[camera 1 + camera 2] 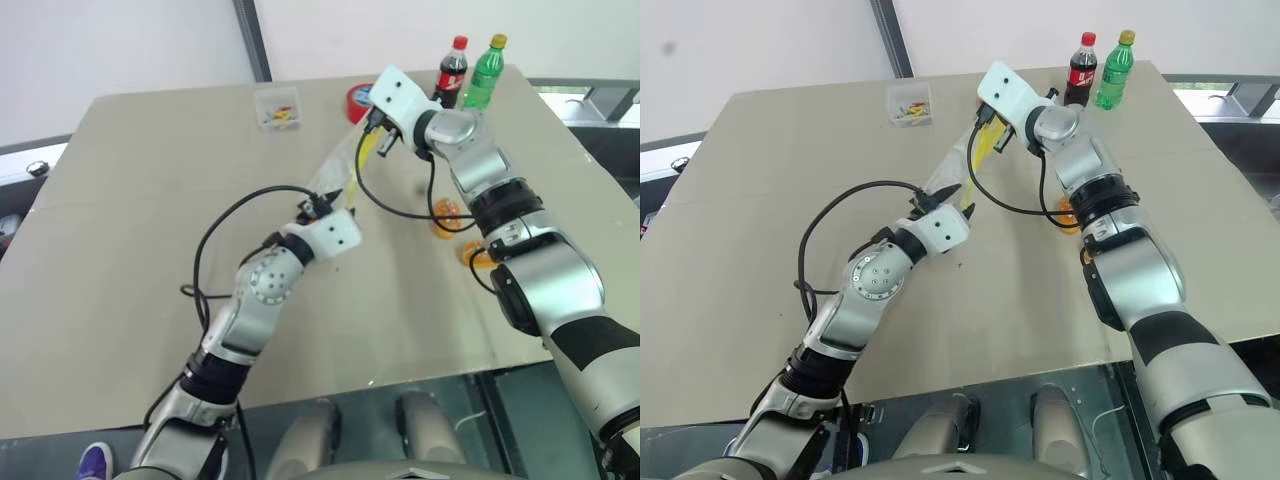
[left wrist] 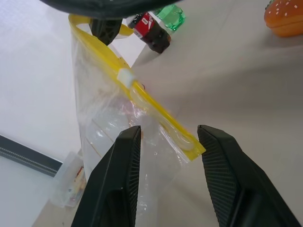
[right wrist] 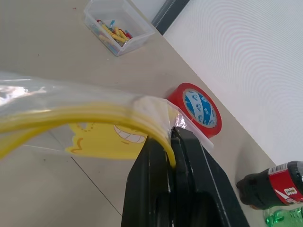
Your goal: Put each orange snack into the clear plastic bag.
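Your clear plastic bag (image 1: pixel 343 165) is hanging in the air over the middle of the table (image 1: pixel 120 250), stretched on a diagonal: its long axis runs from the far right, where the yellow strip at the mouth is, down toward the near left. It's see-through and crinkly, with a yellow cartoon patch showing a toothy grin.

Your right gripper (image 3: pixel 171 137) has its fingers pressed together on that yellow strip. Your left gripper (image 2: pixel 165 142) has its fingers spread either side of the bag's near end, not pinching it.

The two orange snacks (image 1: pixel 447 212) sit on the table right of the bag, by your right forearm. No readable writing on the bottles (image 1: pixel 452 70) or red tape roll (image 3: pixel 199 109).
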Robot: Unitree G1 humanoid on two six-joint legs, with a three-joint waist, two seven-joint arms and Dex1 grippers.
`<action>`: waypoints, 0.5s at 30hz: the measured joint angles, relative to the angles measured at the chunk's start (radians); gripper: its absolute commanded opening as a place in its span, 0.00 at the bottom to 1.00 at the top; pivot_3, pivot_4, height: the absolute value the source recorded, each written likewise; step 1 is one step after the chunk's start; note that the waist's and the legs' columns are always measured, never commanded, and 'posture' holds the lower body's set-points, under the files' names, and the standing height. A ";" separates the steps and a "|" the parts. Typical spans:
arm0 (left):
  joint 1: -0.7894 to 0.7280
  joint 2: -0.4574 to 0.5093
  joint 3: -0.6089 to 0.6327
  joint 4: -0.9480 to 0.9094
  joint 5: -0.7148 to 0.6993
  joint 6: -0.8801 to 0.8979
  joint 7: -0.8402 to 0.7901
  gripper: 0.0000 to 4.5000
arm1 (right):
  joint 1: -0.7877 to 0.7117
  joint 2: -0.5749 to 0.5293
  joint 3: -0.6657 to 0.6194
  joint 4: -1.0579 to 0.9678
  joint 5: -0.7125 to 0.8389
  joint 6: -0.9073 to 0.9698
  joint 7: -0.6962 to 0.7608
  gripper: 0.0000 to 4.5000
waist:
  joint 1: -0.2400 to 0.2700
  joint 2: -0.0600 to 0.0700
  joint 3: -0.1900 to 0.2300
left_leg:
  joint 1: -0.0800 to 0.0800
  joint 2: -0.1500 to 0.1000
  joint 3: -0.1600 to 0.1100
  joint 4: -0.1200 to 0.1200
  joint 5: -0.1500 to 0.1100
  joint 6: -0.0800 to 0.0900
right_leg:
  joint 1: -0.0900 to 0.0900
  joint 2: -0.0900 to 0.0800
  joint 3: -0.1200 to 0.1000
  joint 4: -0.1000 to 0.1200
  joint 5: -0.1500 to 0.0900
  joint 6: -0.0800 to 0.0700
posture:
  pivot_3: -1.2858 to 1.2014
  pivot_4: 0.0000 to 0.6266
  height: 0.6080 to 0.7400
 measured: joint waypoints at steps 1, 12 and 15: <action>0.000 0.000 0.000 0.000 0.000 0.000 0.000 0.18 | 0.000 0.000 0.000 0.000 0.000 0.000 0.000 0.00 | 0.000 0.000 0.000 | 0.000 0.000 0.000 0.000 0.000 0.000 | 0.000 0.000 0.000 0.000 0.000 0.000 | 0.52 0.24 1.00; -0.005 0.123 0.136 0.021 -0.102 -0.138 -0.029 0.01 | 0.134 -0.066 0.001 -0.130 -0.010 0.014 0.010 0.00 | 0.004 0.000 0.000 | -0.001 0.000 -0.001 0.001 0.000 0.000 | 0.000 -0.001 -0.001 0.000 0.000 0.000 | 0.52 0.24 1.00; -0.015 0.160 0.176 0.059 -0.197 -0.222 -0.084 0.01 | 0.242 -0.098 0.019 -0.261 -0.016 0.025 0.050 0.00 | 0.003 0.000 0.000 | -0.002 -0.001 -0.001 0.001 0.000 0.000 | 0.000 -0.001 -0.001 -0.001 0.000 0.000 | 0.52 0.24 1.00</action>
